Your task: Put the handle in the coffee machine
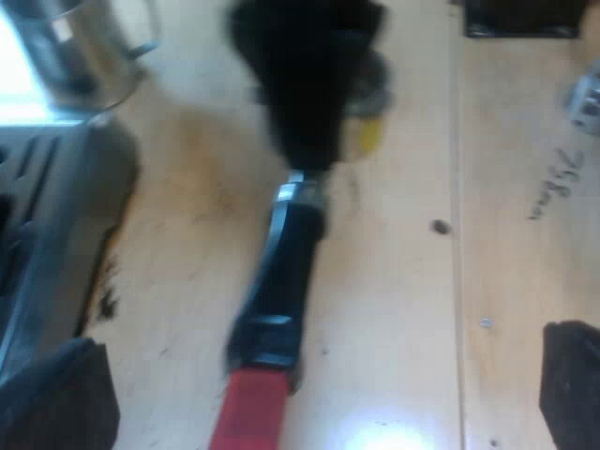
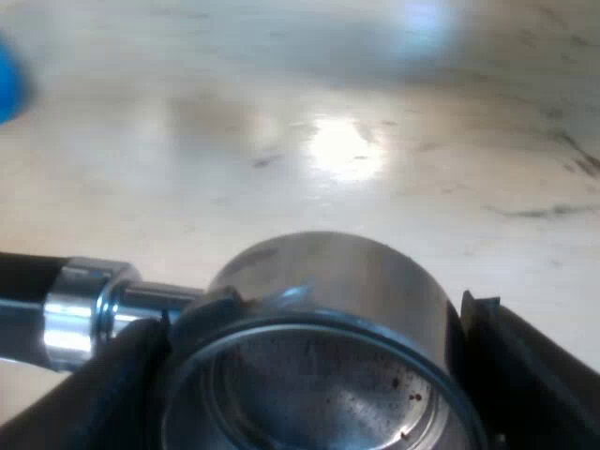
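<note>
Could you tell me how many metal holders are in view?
1: the metal holder, basket gripped by the right claw, red-ended handle reaching toward the left claw. Others may be hidden.

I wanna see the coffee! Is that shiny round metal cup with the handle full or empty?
Almost empty: the round silver metal holder shows its bare inside, only a few dark specks.

Pale wooden tabletop (image 1: 403, 281) with a seam (image 1: 457, 187) running across it, some handwritten scribble (image 1: 553, 185) near that (can't read it), dark smudges (image 2: 539, 211) here and there, and a bright glare (image 2: 347, 145) off the surface.
</note>
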